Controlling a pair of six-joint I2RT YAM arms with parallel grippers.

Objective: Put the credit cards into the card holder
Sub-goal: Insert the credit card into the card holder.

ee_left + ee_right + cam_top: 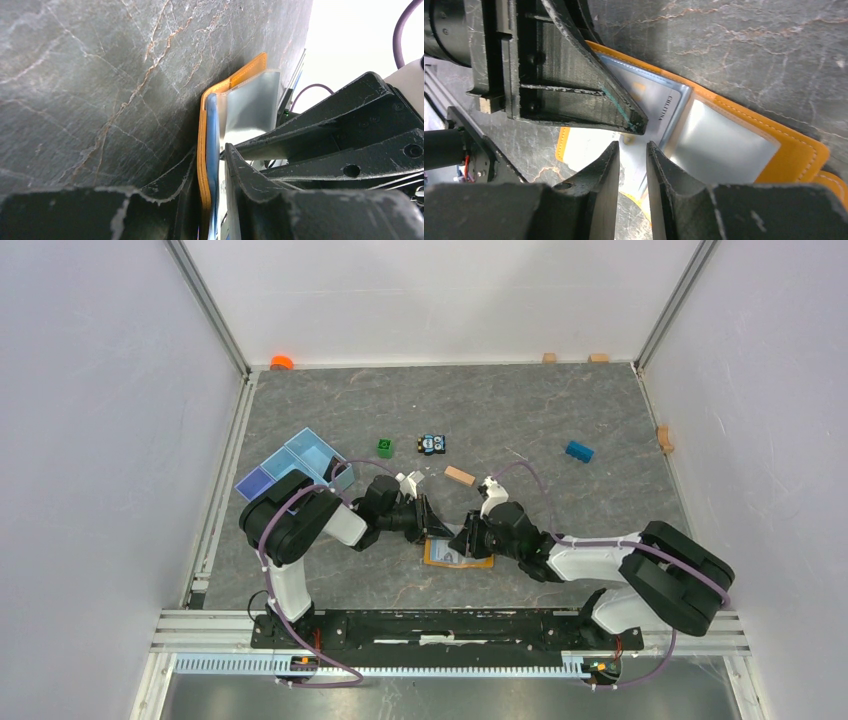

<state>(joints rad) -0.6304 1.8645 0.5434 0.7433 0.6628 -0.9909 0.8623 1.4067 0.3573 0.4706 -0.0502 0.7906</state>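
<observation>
**Both grippers meet at the open card holder**

Top view: The card holder (462, 559) lies open on the grey stone-patterned table (560, 410), just in front of the arm bases and about midway between them. The left gripper (432, 522) reaches in from the left and the right gripper (466, 537) from the right. Their tips are close together over the holder's far edge. A blue tray (300, 462) sits behind the left arm. Farther back are a green block (385, 447), a toy car (431, 444) and a wooden block (459, 476), with a blue block (578, 451) well off to the right.

Left wrist view: The holder's orange cover runs close along the table. A light blue card (212, 125) sits just inside the cover, and a shiny clear pocket leaf lifts away from it. One finger of the left gripper is on the table side of the cover and the other is on the inside, so the gripper is clamped on the card holder. The right arm's black fingers cross in from the right.

Right wrist view: The holder is spread like a book, with an orange border all round. Its right half is a clear pocket that catches the light. On the left half a pale card (651, 97) with printed lettering sits in a pocket, and a left finger's tip presses on it. The right gripper's fingers stand narrowly apart near the middle fold, with a pale sheet showing in the gap. Whether they pinch anything cannot be told.
</observation>
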